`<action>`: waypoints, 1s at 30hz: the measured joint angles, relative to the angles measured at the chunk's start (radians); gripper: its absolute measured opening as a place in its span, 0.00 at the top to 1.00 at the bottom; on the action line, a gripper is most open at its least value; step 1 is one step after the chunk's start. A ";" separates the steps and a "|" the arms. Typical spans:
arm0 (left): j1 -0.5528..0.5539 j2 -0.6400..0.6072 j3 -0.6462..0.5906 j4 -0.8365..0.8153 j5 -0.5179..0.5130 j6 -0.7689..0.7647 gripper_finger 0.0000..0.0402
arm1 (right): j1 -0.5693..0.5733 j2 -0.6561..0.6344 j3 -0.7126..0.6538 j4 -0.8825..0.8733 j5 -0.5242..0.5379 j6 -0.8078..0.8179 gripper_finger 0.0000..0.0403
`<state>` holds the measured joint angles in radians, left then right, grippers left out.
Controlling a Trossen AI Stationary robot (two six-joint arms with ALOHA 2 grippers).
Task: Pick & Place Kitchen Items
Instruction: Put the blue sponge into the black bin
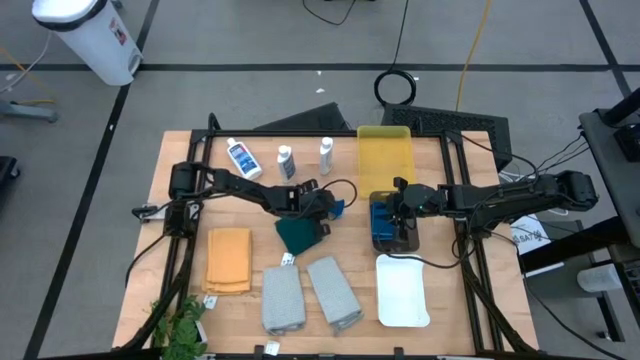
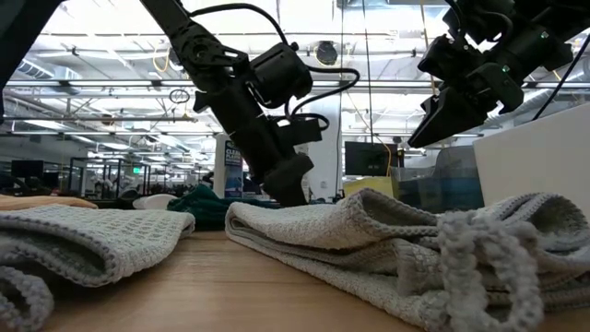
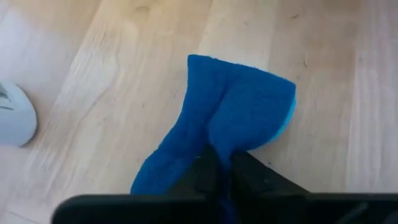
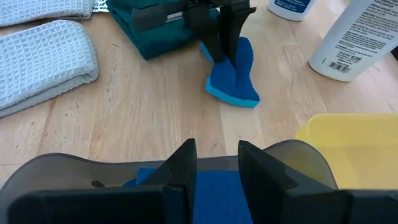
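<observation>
Pinched blue sponge [image 3: 236,112] sits in shut left pincer [image 3: 224,165].

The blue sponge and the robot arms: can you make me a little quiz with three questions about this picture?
1. True or false: the left gripper is pinching a blue sponge.
2. Which tray does the right gripper hover over? A) yellow tray B) dark grey tray C) white tray
3. Fill in: the dark green cloth lies right beside the ____ gripper.

Key:
1. True. Its fingers are shut on the sponge, squeezing it around its middle.
2. B. That tray already has a blue sponge in it.
3. Left.
</observation>
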<state>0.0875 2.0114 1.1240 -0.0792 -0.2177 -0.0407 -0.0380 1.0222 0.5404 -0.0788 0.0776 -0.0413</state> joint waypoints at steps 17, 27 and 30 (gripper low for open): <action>-0.185 -0.241 -0.002 0.004 -0.297 0.154 0.96 | 0.031 0.007 0.000 0.172 0.030 -0.206 0.72; -0.178 -0.245 -0.002 0.049 -0.101 0.086 0.95 | 0.187 0.251 -0.060 0.664 0.204 -0.574 0.47; -0.172 -0.245 -0.002 0.057 -0.097 0.082 0.96 | 0.197 0.338 -0.060 0.774 0.208 -0.621 0.40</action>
<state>-0.0845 1.7660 1.1221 -0.0217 -0.3144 0.0414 0.1593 1.3598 0.4805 0.6954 0.2858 -0.6621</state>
